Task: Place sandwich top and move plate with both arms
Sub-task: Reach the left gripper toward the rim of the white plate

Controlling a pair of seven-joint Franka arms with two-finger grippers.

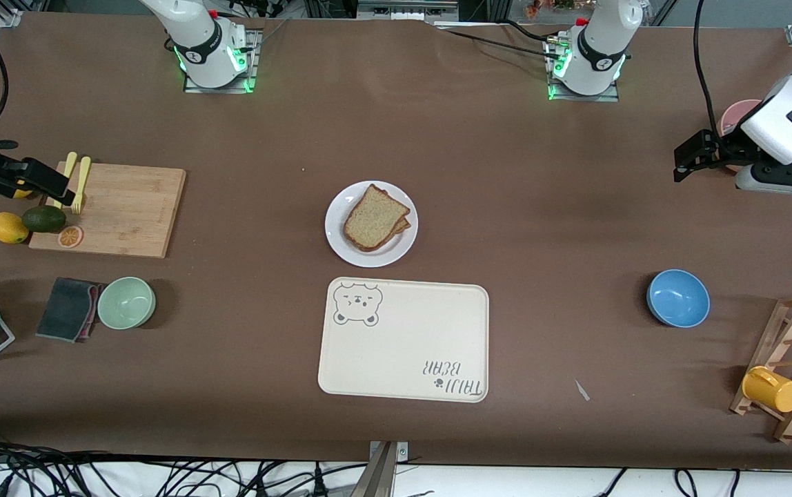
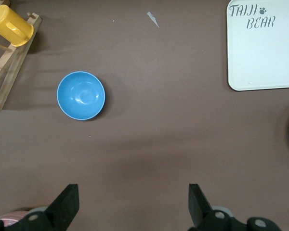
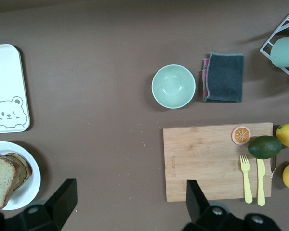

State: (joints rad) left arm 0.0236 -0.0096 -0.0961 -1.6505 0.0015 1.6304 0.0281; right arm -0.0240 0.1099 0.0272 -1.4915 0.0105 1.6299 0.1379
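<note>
**Sandwich capped on its plate as both arms hang at the table's ends**

The sandwich top (image 1: 374, 216), a light-brown wholemeal slice with a darker crust, lies on another slice on the plate (image 1: 338, 241), slightly askew so that the lower slice's edge peeks out toward the left arm's end. The round white plate sits at mid-table, just beside the cream tray (image 1: 403, 339) with its bear print and farther from the front camera than it; the two are close but do not touch.

The left gripper (image 1: 687, 160) hangs over the brown table (image 1: 548, 207) at its own arm's end, fingers (image 2: 67, 202) spread wide with nothing between them. Its wrist view looks down on a blue bowl (image 2: 81, 95), a wooden rack (image 2: 5, 62) carrying a yellow cup (image 2: 10, 25), and a corner of the tray.

The right gripper (image 1: 51, 185) is over the edge of a wooden cutting board (image 1: 127, 210) at the table's right-arm end, its fingers (image 3: 63, 199) likewise spread and empty. On the board lie a yellow fork (image 3: 246, 177) and yellow knife (image 3: 260, 181), an orange slice (image 3: 241, 135) and a dark avocado (image 3: 264, 147). A lemon (image 1: 8, 227) rests just off the board. A pale green bowl (image 1: 126, 302) stands beside a folded grey cloth (image 1: 68, 308), nearer the front camera than the board.
</note>
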